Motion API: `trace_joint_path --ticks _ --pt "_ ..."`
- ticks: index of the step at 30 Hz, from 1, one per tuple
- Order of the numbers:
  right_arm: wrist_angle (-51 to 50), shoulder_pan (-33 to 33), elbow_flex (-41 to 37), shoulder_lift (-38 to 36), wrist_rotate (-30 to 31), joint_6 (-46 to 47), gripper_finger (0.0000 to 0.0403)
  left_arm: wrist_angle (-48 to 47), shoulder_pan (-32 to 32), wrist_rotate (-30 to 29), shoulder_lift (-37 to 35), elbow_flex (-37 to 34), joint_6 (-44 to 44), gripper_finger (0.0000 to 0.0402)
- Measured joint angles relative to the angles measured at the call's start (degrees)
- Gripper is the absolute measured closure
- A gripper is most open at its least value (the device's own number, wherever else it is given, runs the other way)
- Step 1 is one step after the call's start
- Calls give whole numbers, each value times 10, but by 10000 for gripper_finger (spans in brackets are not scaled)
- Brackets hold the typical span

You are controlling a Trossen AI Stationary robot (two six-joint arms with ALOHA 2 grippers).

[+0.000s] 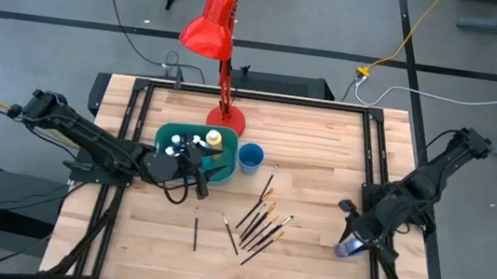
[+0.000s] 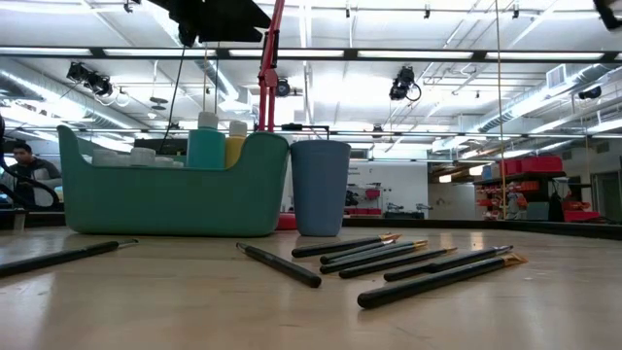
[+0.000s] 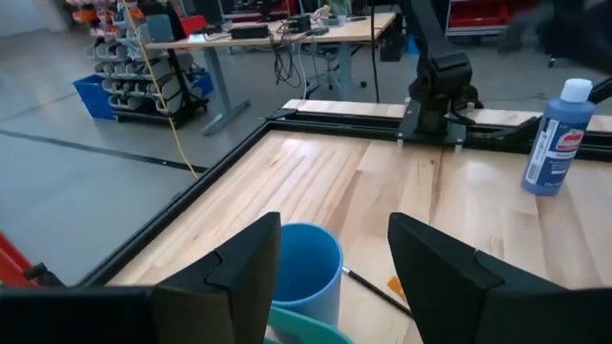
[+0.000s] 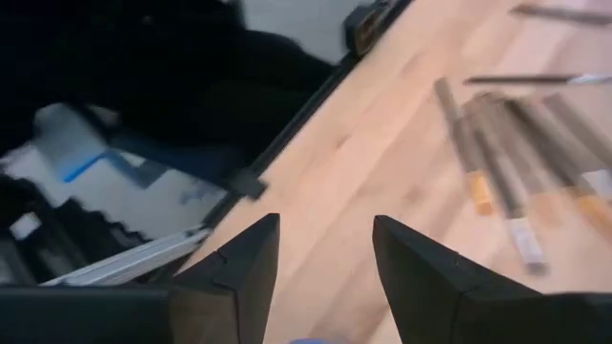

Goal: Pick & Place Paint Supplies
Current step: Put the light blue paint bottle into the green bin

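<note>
Several white-capped paint bottles and a taller yellow bottle (image 1: 214, 138) stand in the teal bin (image 1: 169, 135). A blue bottle (image 1: 346, 249) with a white cap stands near the table's right edge, and it shows again as the blue bottle (image 3: 553, 143) in the left wrist view. Several dark-handled brushes (image 1: 260, 221) lie flat on the wood. My left gripper (image 3: 335, 258) is open and empty, hovering over the bin's right end. My right gripper (image 4: 325, 258) is open, just above and beside the blue bottle. My right gripper has a sliver of the blue bottle (image 4: 306, 339) at the root of its open fingers. The gripper itself hides the place, so I cannot tell whether it touches the bottle.
A small blue cup (image 1: 250, 157) stands right of the bin. The red lamp (image 1: 213, 23) has its base (image 1: 226, 118) behind the bin. Black rails run along the table's edges. Bare wood lies between the brushes and the right arm.
</note>
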Motion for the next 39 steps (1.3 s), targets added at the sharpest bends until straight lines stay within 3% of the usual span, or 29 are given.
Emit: trace_joint_path --ticks 11,17,21,32,39 --pt "162 74 -162 -95 -35 18 223 74 0 -1 0 0 33 195" --pt "202 92 -217 -144 46 -8 223 90 0 -1 0 0 44 195" --pt "207 97 -225 -157 66 -38 223 90 0 0 0 0 41 195" --pt "243 97 -223 -159 45 -38 223 90 0 2 0 0 42 195" --pt "190 97 -223 -159 55 -62 223 90 0 2 0 0 41 195"
